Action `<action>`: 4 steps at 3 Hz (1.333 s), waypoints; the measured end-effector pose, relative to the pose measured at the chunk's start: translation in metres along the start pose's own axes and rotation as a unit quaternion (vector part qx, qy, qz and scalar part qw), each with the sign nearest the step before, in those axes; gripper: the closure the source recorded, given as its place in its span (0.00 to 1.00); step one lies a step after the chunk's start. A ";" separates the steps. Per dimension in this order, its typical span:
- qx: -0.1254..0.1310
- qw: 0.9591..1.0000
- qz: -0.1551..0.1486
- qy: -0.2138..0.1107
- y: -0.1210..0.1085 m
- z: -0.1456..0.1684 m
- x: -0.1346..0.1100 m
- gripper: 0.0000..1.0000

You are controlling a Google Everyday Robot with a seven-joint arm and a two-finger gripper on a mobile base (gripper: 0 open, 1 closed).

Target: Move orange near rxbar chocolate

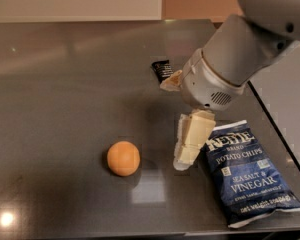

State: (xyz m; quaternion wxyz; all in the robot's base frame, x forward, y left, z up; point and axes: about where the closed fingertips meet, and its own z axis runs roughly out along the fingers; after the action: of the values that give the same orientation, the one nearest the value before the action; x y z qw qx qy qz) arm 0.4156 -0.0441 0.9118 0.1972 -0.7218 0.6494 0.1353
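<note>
The orange (123, 158) sits on the dark grey table (65, 99) at the front left of middle. The rxbar chocolate (162, 69), a small black wrapper, lies further back; the arm hides its right part. My gripper (186, 154), with cream-coloured fingers pointing down, hangs well above the table between the orange and the chip bag, to the right of the orange. It holds nothing that I can see.
A dark blue Kettle chips bag (247, 176) lies at the front right, right beside the gripper. The table's right edge (277, 129) runs diagonally behind the bag. The grey arm (240, 54) reaches in from the upper right.
</note>
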 end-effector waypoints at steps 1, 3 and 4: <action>-0.032 0.999 -0.019 -0.011 0.006 0.040 -0.014 0.00; -0.067 0.996 -0.043 -0.039 0.022 0.075 -0.039 0.00; -0.076 0.994 -0.055 -0.052 0.032 0.085 -0.050 0.00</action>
State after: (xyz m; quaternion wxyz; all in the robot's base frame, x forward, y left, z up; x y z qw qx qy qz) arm 0.3828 0.0366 0.8558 0.1821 -0.7615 0.5854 0.2103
